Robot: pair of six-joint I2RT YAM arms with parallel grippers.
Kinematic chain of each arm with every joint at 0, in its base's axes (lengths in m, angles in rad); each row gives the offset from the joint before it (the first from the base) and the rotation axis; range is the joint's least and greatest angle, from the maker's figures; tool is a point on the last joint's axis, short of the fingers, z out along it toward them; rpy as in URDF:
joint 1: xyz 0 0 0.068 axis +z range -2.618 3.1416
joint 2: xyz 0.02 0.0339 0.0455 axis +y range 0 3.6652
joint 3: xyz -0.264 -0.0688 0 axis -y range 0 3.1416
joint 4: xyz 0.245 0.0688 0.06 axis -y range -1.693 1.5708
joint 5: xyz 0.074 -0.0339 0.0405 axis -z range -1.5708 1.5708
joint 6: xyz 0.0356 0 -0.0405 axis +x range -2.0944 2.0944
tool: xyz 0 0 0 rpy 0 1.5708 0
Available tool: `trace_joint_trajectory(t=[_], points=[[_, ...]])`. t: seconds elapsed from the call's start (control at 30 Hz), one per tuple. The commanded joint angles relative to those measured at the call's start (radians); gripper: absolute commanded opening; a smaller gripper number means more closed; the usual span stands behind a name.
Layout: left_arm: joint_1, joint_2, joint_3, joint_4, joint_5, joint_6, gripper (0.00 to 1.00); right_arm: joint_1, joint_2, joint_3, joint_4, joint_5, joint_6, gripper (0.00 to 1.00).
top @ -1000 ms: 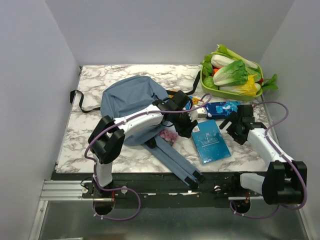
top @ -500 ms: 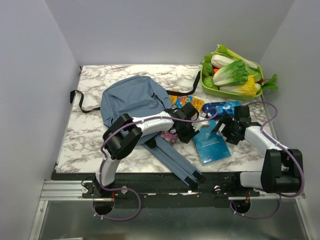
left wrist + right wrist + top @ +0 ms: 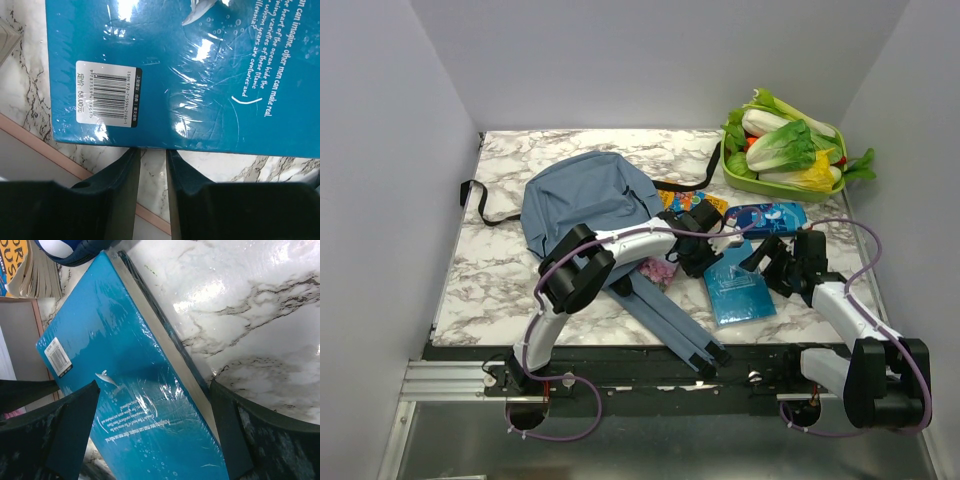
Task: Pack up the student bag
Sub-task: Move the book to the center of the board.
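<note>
Grasping book [image 3: 735, 290] right of bag [image 3: 585, 195]: right fingers [image 3: 75, 425] wide open over its right edge, left fingers [image 3: 120, 185] narrowly parted, empty, at its edge. Next: clamp, lift.

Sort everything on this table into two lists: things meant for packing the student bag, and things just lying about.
For the job: student bag, teal book, blue pencil case, orange booklet, probably the small pink item.
Lying about: green tray of vegetables.

Left claw [image 3: 151, 155] narrowly parted, low; right claw [image 3: 154, 390] spread wide, low.
</note>
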Motion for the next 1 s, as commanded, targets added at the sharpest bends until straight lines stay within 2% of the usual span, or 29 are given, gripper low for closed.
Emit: trace_joint_trajectory(t=[0.0, 0.23, 0.37, 0.67, 0.83, 0.97], points=[[-0.006, 0.059, 0.062, 0.015, 0.002, -0.042, 0.36, 0.027, 0.017, -0.048, -0.125, -0.129, 0.040, 0.99], [-0.005, 0.037, 0.131, 0.020, 0.068, -0.067, 0.38, 0.074, 0.027, -0.008, -0.088, -0.186, 0.036, 1.00], [-0.003, 0.001, 0.177, 0.031, 0.166, -0.084, 0.39, 0.103, 0.069, 0.006, -0.051, -0.214, 0.054, 1.00], [0.024, -0.093, 0.078, 0.120, 0.308, -0.085, 0.41, 0.186, 0.187, 0.039, 0.051, -0.225, 0.122, 1.00], [0.057, -0.118, 0.075, 0.040, 0.198, -0.013, 0.41, 0.200, 0.227, 0.047, 0.024, -0.160, 0.125, 1.00], [0.075, -0.153, -0.008, -0.012, 0.089, 0.047, 0.40, 0.198, 0.201, 0.029, -0.005, -0.084, 0.123, 1.00]])
